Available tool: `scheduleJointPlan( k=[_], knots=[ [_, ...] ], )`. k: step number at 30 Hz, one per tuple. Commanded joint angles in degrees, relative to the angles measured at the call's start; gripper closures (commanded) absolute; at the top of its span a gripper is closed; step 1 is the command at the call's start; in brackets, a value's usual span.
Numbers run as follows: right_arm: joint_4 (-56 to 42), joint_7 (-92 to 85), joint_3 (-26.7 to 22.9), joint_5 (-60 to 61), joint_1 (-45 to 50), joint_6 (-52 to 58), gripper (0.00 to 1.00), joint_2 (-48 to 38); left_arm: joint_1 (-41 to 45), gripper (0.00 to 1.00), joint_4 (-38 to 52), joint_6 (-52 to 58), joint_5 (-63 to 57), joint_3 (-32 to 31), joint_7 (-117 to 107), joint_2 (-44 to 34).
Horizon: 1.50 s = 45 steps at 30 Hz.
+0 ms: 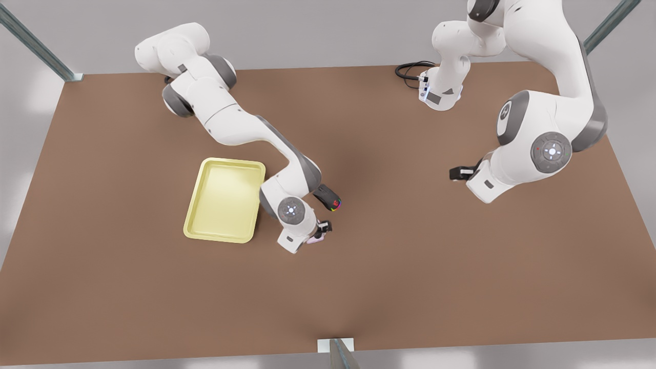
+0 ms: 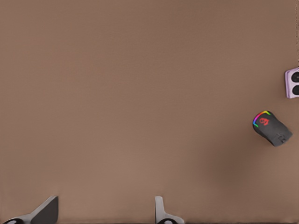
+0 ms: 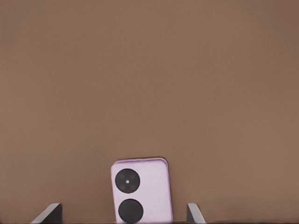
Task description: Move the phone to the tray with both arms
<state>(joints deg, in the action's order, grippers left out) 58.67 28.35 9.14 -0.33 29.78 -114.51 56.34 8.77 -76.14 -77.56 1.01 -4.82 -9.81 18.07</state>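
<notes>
2 end effectors: both spread.
Right end effector point(image 1: 324, 227): straddling phone point(image 3: 141, 190) beside tray point(image 1: 225, 199).
Left end effector point(image 1: 456, 173): waiting over table point(image 1: 410, 266).

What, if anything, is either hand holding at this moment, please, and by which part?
Nothing. The right hand stands open either side of the phone; the left hand waits open.

Front view: the whole table point(image 1: 154, 287) is looked down on from high above.
Left wrist view: the table is faced from farther up, the phone point(image 2: 293, 83) well beyond its open jaws.
Right wrist view: the phone point(image 3: 141, 190) is seen close, between its spread jaws.
Shared: phone, table.
</notes>
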Motion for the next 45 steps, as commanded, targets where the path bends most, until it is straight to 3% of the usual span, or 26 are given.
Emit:
scheduleJointPlan(
  k=[1,8,23,45],
  knots=[
    [2.85,27.73,0.08,-0.37,0.45,-3.88,0.0,-0.88,-0.07,0.0,0.02,1.97,0.39,-0.01,15.18,0.12],
    [4.09,21.67,-0.27,-0.37,0.45,-5.02,0.0,1.5,-0.07,0.0,0.02,1.45,0.31,-0.01,15.35,1.0],
    [4.96,-8.31,-0.18,-1.07,0.54,-5.11,0.0,3.52,-0.07,0.0,0.2,0.48,0.22,0.34,15.35,0.73],
    [4.79,-9.89,-0.27,-1.6,2.48,-8.72,0.0,4.75,-0.07,0.0,2.57,0.48,0.31,0.69,15.35,1.09]
  ],
)
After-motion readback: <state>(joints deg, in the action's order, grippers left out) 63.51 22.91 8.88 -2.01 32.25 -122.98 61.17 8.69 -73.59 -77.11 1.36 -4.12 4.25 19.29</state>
